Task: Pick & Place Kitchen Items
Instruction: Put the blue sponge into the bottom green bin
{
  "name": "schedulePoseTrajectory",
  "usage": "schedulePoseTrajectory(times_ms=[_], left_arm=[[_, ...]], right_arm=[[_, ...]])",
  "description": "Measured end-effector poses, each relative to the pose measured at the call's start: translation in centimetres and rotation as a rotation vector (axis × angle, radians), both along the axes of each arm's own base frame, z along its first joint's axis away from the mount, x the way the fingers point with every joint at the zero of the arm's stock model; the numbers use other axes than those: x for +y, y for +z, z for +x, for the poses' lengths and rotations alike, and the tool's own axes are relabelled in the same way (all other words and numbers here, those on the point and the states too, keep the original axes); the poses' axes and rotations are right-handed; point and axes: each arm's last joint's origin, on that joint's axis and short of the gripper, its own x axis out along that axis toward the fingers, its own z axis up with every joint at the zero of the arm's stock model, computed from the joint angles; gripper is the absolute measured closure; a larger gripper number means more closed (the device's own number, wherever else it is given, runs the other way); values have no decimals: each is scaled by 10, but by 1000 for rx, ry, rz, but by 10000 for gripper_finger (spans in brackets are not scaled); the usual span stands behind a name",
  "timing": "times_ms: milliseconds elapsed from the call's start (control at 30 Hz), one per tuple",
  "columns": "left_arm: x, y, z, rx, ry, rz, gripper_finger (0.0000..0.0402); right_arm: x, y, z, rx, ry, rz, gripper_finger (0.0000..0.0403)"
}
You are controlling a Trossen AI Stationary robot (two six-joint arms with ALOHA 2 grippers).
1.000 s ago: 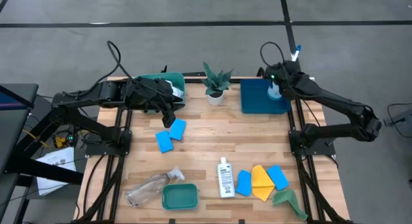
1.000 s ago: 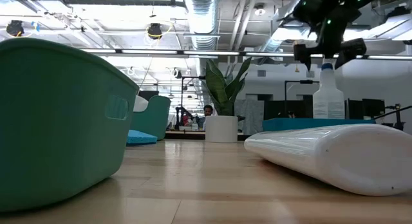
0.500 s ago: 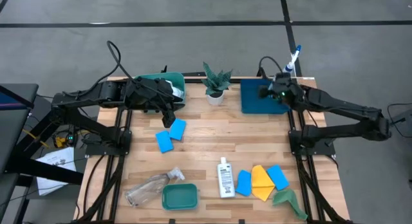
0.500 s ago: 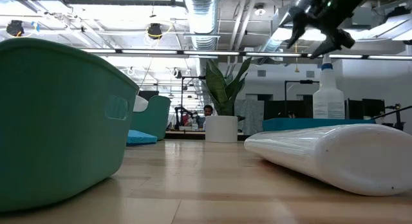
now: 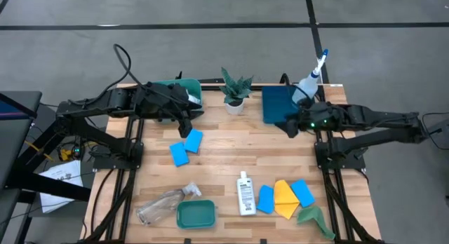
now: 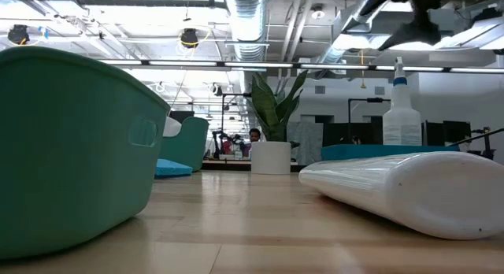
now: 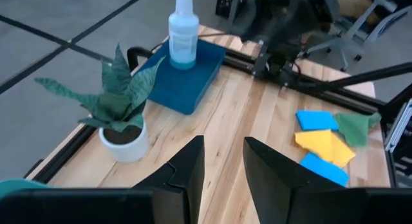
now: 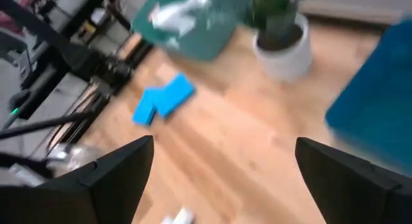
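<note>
White spray bottle (image 5: 306,81) stands alone — right tool (image 5: 289,125) (gaping, empty) stretched low beside tray (image 5: 277,107).

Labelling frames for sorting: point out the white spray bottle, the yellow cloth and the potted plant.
white spray bottle (image 7: 183,37), left wrist view, on its body.
yellow cloth (image 5: 285,196), high view, its middle.
potted plant (image 7: 125,142), left wrist view, white pot.

small white bottle (image 5: 244,193) with dark label print too small to read, no other text legible

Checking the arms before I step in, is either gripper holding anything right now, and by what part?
Nothing is held. The right gripper is wide open and empty, beside the dark blue tray. The left gripper has a narrow gap between its fingers with nothing in it.
</note>
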Motion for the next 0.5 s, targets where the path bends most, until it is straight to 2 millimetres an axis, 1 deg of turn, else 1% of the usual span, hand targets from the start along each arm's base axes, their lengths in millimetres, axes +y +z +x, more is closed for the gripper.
schedulePoseTrajectory(times_ms=[300, 400, 500], left_arm=[[0, 5, 3, -49, -14, 37, 298], [0, 5, 3, -50, -11, 32, 298], [0, 5, 3, -57, -2, 13, 298]], right_arm=[[17, -13, -8, 110, 57, 290, 35], [24, -20, -12, 203, 43, 385, 37], [32, -29, -17, 338, 27, 468, 47]])
